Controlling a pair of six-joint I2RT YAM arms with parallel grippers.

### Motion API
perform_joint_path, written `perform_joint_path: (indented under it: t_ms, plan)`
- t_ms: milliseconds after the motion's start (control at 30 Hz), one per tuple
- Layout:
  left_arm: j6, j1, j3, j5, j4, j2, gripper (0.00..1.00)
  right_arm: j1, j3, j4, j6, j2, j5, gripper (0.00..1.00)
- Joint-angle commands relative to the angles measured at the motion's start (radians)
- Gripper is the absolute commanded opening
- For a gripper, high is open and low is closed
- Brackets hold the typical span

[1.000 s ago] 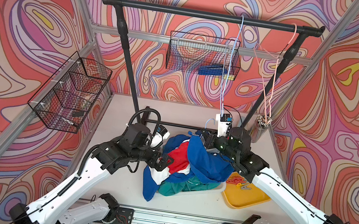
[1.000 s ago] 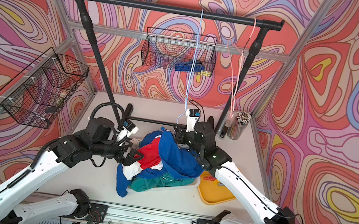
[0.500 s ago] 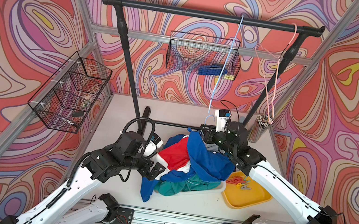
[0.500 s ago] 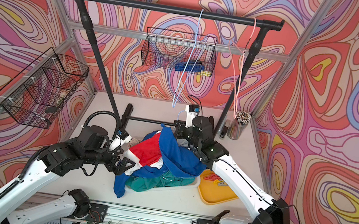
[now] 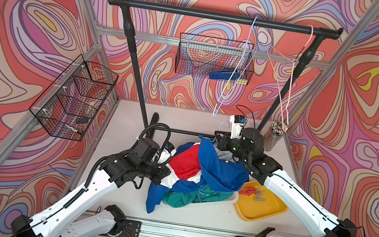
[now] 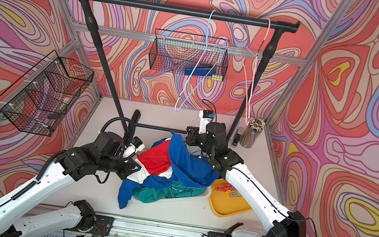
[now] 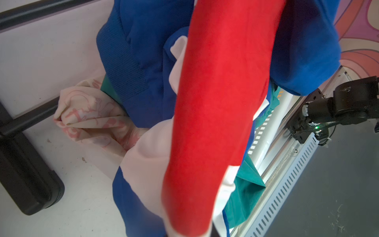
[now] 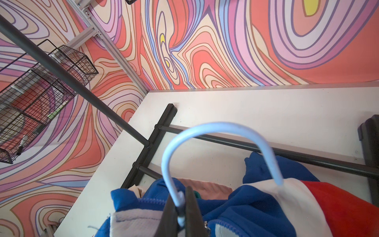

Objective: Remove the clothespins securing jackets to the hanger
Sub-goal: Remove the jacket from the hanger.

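**A:** Where are the clothespins [image 5: 252, 192]?

**B:** Near the front, loose in the yellow tray [image 5: 260, 219] beside the right arm. It's a small heap, mostly red-orange, with a teal, a yellow and a grey one at its edge.

**A:** And the jackets [image 5: 199, 177]?

**B:** Heaped mid-table in a white basket [image 5: 226, 202]. The blue-red-white jacket [image 5: 191, 163] lies on top and the teal jacket [image 5: 186, 197] is under it. The left wrist view shows the pink-and-cream jacket [image 7: 88, 115] lowest, against the rack's foot bar.

**A:** What are the arms gripping?

**B:** The left gripper [image 5: 165, 175] is pressed together on the blue-red-white jacket's red-and-white edge. The right gripper [image 8: 180, 202], at the heap's far side, pinches the neck of a pale blue hanger [image 8: 215, 126]. Its hook stands up out of the collar.

**A:** Any writing?

**B:** A label on the right wrist camera [image 5: 235, 125], too small to read.

**A:** Farther back?

**B:** A pencil cup [image 5: 274, 137], then the black rail [image 5: 199, 13] carrying a blue wire hanger [image 5: 250, 31] and a pink hanger [image 5: 309, 40]. A wire wall basket [image 5: 214, 58] hangs behind.
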Motion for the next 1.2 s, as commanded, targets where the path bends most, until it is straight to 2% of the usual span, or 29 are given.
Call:
perform_joint_path:
  t_ms: [0,133,300,500,800,933,1167]
  plan:
    - [-0.050,-0.004,0.011,-0.057,0.023,-0.012,0.00,-0.006,0.032,0.005,0.015,-0.011,0.010,0.00]
    - [-0.108,-0.004,0.042,-0.185,0.008,-0.062,0.00,-0.040,0.029,-0.018,0.021,-0.017,0.007,0.00]
    - [-0.175,-0.004,0.023,-0.324,0.024,-0.177,0.00,-0.120,0.015,-0.043,0.045,-0.033,-0.035,0.00]
    - [-0.253,-0.004,-0.005,-0.464,-0.002,-0.240,0.00,-0.185,0.029,-0.091,0.053,-0.039,-0.039,0.00]
    - [-0.335,-0.004,-0.053,-0.571,-0.006,-0.307,0.00,-0.348,0.022,-0.151,0.169,-0.009,-0.058,0.00]
    - [-0.374,-0.004,-0.060,-0.620,-0.018,-0.320,0.00,-0.366,0.024,-0.164,0.191,0.004,-0.047,0.00]
    - [-0.432,-0.002,-0.065,-0.755,-0.045,-0.341,0.00,-0.414,0.009,-0.152,0.196,-0.013,-0.099,0.00]
